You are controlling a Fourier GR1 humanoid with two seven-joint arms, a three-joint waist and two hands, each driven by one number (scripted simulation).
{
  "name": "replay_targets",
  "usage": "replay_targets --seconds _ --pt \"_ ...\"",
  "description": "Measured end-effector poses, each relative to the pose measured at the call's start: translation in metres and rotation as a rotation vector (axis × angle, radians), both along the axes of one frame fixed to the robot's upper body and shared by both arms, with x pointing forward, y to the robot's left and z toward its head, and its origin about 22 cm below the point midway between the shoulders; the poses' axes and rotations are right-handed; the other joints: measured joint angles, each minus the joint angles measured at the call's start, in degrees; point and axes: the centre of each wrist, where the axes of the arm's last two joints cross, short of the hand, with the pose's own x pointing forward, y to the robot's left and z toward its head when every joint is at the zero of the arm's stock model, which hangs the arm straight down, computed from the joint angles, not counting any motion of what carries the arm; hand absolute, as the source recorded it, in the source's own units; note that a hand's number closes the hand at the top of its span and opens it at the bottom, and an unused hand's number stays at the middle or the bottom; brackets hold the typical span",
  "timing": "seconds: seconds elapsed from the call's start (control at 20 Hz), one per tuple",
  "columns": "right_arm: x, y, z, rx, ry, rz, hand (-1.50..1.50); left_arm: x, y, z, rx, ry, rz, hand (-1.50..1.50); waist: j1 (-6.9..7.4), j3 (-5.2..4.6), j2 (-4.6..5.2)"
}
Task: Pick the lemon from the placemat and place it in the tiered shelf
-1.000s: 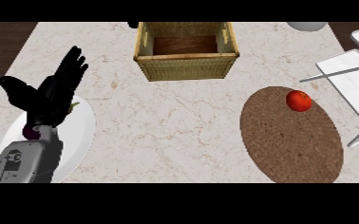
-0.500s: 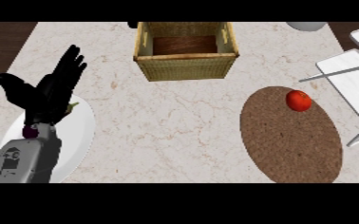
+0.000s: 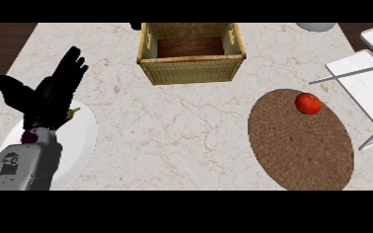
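Observation:
A small round red fruit [image 3: 308, 103] lies on the upper part of the brown oval placemat [image 3: 295, 143] at the right; it looks red, not lemon yellow. A woven wicker box [image 3: 191, 69] with a wooden floor stands at the top middle, open upward. My left hand [image 3: 50, 96] rests open at the far left with its fingers straight and pointing up, over a white plate, far from the fruit and holding nothing. My right hand shows nowhere in the head view.
A white plate [image 3: 82, 138] lies under my left forearm, with a purple and green item [image 3: 30, 136] mostly hidden on it. The white tiered shelf with a thin metal frame [image 3: 336, 76] sits at the right edge. A grey bowl [image 3: 316, 26] peeks in at the top right.

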Motion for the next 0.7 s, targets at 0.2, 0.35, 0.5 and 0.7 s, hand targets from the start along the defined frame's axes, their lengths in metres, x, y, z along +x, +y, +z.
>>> replay_targets --seconds 0.2,0.35,0.5,0.7 --pt "-0.041 -0.019 0.008 0.026 -0.016 0.046 -1.5 -0.005 0.007 -0.001 -0.004 0.003 0.009 0.0 -0.38 0.07 -0.07" --pt "-0.066 -0.027 0.009 0.051 -0.035 0.089 -1.5 -0.006 0.008 0.001 -0.003 0.0 0.016 0.0 -0.71 0.09 -0.15" --pt "-0.085 -0.031 0.011 0.027 -0.026 0.081 -1.5 -0.01 0.013 -0.003 -0.005 0.01 0.019 0.0 -1.03 0.17 -0.21" --pt "-0.096 -0.031 0.012 -0.043 -0.015 0.075 -1.5 -0.011 0.011 -0.005 -0.006 0.008 0.023 0.0 -1.25 0.2 -0.27"
